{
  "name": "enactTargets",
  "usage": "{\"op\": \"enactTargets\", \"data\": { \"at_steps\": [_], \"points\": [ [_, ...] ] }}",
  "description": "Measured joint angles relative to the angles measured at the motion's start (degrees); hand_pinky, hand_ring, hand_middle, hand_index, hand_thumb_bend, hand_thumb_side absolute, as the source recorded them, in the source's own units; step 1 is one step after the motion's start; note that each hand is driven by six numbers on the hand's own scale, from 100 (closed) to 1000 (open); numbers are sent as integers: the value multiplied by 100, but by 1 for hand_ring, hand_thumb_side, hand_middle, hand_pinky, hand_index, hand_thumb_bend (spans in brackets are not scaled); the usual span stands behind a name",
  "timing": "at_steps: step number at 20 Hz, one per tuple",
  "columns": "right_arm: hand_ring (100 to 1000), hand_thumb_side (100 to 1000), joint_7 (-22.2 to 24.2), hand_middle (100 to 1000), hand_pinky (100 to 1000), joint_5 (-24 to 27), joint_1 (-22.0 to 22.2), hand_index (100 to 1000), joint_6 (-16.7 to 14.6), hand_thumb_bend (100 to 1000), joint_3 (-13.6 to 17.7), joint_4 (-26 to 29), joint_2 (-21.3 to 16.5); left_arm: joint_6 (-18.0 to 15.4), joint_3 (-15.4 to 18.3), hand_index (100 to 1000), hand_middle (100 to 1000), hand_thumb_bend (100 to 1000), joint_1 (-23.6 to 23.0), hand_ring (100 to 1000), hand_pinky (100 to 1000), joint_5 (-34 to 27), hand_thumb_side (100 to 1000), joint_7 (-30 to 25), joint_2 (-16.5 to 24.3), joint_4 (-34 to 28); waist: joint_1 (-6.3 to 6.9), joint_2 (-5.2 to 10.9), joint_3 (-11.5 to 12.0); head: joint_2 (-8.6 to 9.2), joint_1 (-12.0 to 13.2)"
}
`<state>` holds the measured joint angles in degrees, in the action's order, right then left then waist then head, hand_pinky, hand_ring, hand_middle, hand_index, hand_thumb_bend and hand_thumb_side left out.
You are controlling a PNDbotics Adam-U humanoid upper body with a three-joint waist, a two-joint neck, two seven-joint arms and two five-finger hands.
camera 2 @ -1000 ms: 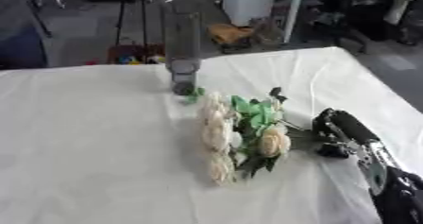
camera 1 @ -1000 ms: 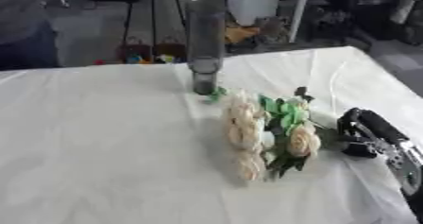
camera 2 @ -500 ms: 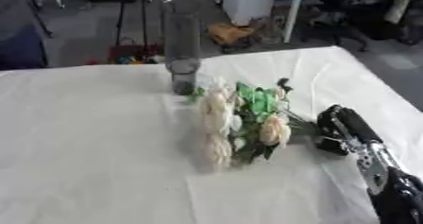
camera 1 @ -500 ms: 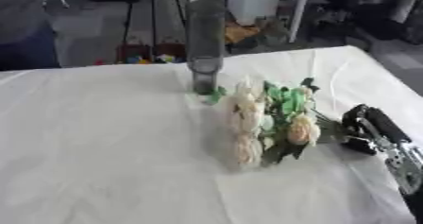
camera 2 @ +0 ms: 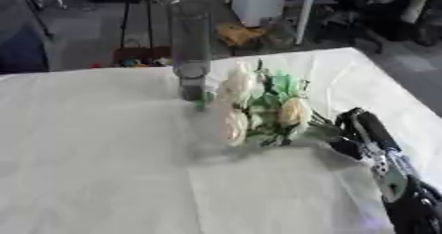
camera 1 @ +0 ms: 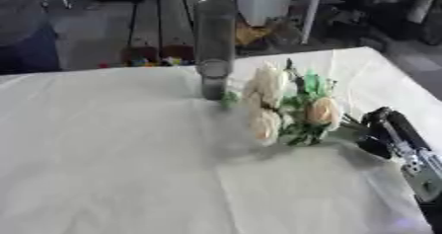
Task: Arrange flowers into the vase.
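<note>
The right hand (camera 1: 384,129) enters from the right edge and has the stems of a bunch of flowers (camera 1: 285,104); its fingers appear curled round the stems, though the contact itself is blurred. The bunch shows cream blooms and green leaves, and appears raised off the white tabletop (camera 1: 112,154), heads pointing toward the vase (camera 1: 214,45). The vase is a tall clear cylinder standing upright near the far edge of the tabletop, just beside the nearest bloom; whether they touch cannot be told. The left hand is not visible in either view.

Step in hand, as judged: carrying the bunch toward the vase, before insertion. The next move calls for turning the bunch so that the stems point down, lifting them above the tall rim, then lowering them into the narrow opening.

Hazards, as judged: the blooms lie close to the vase wall and could tip it during the turn. Beyond the tabletop, dark stands and floor clutter sit clear of the work.
</note>
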<state>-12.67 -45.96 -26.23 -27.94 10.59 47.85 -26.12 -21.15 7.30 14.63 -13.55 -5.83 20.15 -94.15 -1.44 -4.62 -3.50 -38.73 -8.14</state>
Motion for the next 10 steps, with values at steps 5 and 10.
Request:
{"op": "enactTargets", "data": {
  "at_steps": [5,10],
  "points": [
    [247,591,-53,100,100,223,0,278,53,100,16,22,4,5,0,676,684,685,0,587,601,0,637,-6,-1,0,3,6,-2,0,-3],
    [200,769,-195,100,100,173,0,149,135,100,62,124,4,5,0,676,684,683,0,586,601,0,637,-6,-1,0,-1,8,-3,0,-5]
  ]
}}
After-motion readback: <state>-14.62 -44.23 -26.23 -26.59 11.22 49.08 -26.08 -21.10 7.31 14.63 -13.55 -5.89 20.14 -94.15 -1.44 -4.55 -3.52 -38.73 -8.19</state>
